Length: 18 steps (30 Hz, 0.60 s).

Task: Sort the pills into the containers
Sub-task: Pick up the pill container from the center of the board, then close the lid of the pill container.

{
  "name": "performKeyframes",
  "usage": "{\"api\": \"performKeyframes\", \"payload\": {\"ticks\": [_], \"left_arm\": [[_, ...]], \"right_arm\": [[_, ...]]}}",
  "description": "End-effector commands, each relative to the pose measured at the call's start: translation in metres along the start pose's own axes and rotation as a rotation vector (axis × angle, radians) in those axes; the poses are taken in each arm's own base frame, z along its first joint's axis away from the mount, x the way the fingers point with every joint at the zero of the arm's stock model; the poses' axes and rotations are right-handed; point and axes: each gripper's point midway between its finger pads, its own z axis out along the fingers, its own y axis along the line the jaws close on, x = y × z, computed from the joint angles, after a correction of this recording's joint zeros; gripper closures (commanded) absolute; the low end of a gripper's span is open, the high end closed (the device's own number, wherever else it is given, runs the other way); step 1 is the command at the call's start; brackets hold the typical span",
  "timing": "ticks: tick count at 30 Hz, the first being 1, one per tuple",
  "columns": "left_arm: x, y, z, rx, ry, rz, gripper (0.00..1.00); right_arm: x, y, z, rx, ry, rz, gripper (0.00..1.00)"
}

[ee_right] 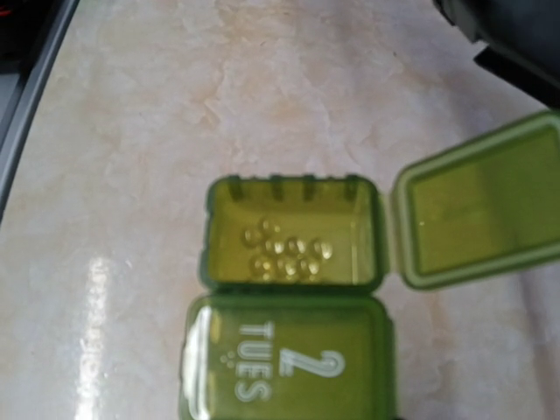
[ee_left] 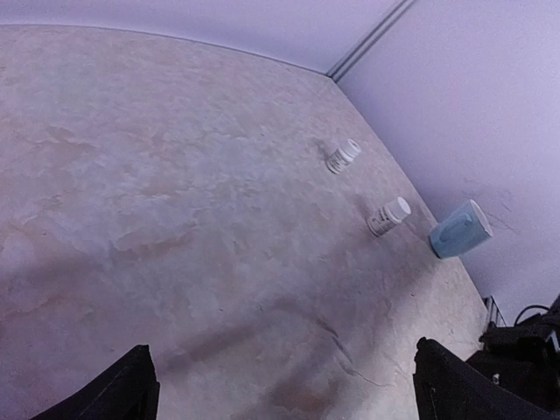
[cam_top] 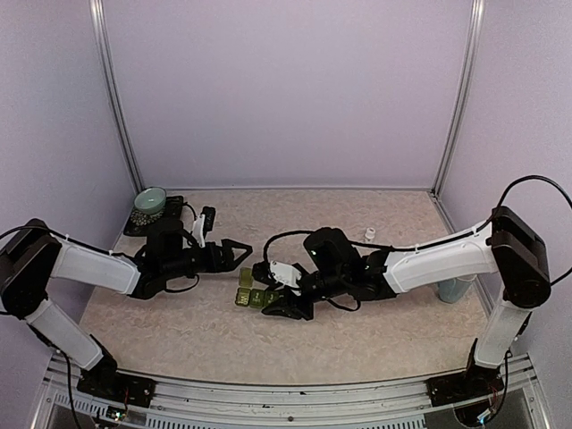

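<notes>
The containers [ee_right: 289,350], a dark green strip, are held above the table by my right gripper. One compartment [ee_right: 293,223] stands open with its lid [ee_right: 481,206] flipped to the right. Several small clear yellow pills [ee_right: 287,255] rest inside it. The compartment beside it, marked "2 TUES", is closed. From above, my right gripper [cam_top: 271,302] sits at the strip's [cam_top: 250,298] right end and looks closed on it. Its fingers do not show in the right wrist view. My left gripper [cam_top: 243,254] hovers just up-left of the strip, wide open and holding nothing [ee_left: 282,346].
Two small white pill bottles [ee_left: 343,156] [ee_left: 388,215] lie on the table's far right. A pale blue mug [ee_left: 460,229] stands by the right wall. A pale green bowl [cam_top: 150,204] sits on a dark mat at the back left.
</notes>
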Motion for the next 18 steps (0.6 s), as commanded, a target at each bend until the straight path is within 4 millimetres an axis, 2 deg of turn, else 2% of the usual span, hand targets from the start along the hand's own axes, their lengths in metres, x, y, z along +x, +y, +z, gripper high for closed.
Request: {"api": "performKeyframes", "payload": {"ticks": [1,5,12,18], "left_arm": [[0.001,-0.041,-0.002,0.233,0.043,0.069,0.01],[0.008,-0.054,-0.005,0.320,0.067,0.068,0.01],[0.018,-0.035,0.003,0.243,0.098,0.049,0.03],[0.019,-0.035,0.004,0.247,0.101,0.052,0.03]], "right_arm": [[-0.016,0.005,-0.008,-0.029,-0.030,-0.032,0.84],[-0.017,0.006,-0.009,-0.034,-0.032,-0.037,0.85],[-0.029,0.009,-0.023,-0.029,-0.067,-0.064,0.85],[-0.037,0.010,-0.027,-0.031,-0.084,-0.086,0.85]]}}
